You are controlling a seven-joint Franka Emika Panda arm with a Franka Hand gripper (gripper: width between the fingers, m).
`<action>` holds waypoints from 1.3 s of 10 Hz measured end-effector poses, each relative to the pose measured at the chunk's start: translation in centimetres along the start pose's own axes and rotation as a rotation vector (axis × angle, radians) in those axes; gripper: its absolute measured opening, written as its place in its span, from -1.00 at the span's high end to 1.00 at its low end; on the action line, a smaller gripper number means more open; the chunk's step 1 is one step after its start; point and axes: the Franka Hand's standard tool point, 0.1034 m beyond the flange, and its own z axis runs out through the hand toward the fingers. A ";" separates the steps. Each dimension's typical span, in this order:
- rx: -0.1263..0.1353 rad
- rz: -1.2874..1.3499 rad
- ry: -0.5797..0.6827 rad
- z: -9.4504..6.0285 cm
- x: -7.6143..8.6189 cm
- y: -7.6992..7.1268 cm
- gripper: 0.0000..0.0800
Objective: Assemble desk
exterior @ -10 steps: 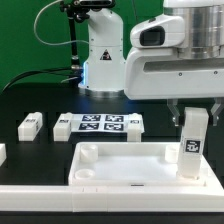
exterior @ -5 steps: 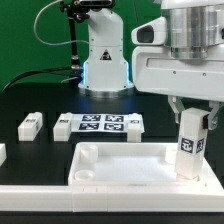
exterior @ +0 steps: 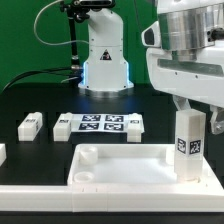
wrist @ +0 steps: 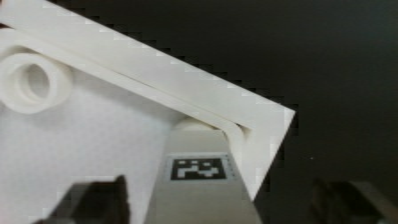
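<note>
At nine o'clock of the exterior view a white piece point(exterior: 2, 152) was cut off by the frame edge, and what it was could not be told. Just toward one o'clock of it a loose leg point(exterior: 30, 124) lay flat on the black table point(exterior: 40, 150). A second loose leg point(exterior: 62, 127) lay just beside the marker board point(exterior: 98, 125) on its nine o'clock side, and a third loose leg point(exterior: 137, 124) lay beside it at three o'clock. Behind the board, at twelve o'clock, a white robot base point(exterior: 105, 60) with dark cables was seen before a green curtain point(exterior: 20, 40). The tabletop point(exterior: 120, 165) point(wrist: 107, 130) lay rim up at six o'clock of the exterior view, in front of the marker board and apart from it. Its near nine o'clock corner showed an unfilled round socket point(exterior: 88, 176) point(wrist: 27, 82). A long white rail point(exterior: 30, 200) ran along the table's near edge, just in front of the tabletop. At the tabletop's three o'clock end the upright leg point(exterior: 190, 145) point(wrist: 205, 150) stood in a corner, its tag turned to the camera. The gripper point(exterior: 196, 112) point(wrist: 222, 202) hung over the leg's top, and much of the view's upper three o'clock side was blocked by the arm. In the wrist view the fingers point(wrist: 98, 200) were seen spread, one on each side of the leg, with gaps between them and it, so that nothing was pinched.
</note>
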 end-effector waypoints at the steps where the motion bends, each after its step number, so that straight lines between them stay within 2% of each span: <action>1: 0.000 -0.053 0.000 0.0 0.0 0.0 -0.55; 2: 0.019 -0.198 0.018 0.1 0.4 0.0 -0.60; 4: 0.018 -0.422 0.021 -0.1 0.4 -0.1 -0.62; 5: 0.023 -0.553 0.027 -0.3 0.9 0.0 -0.62; 6: 0.024 -0.636 0.032 -0.5 1.5 0.3 -0.62; 7: 0.023 -0.652 0.032 -0.5 1.4 0.3 -0.62; 9: 0.012 -0.860 0.031 -0.4 1.5 0.4 -0.62; 10: -0.006 -1.010 0.024 -0.5 1.6 0.5 -0.62; 12: -0.019 -1.251 0.030 -0.1 0.9 0.4 -0.62; 13: -0.019 -1.291 0.034 0.0 0.8 0.3 -0.62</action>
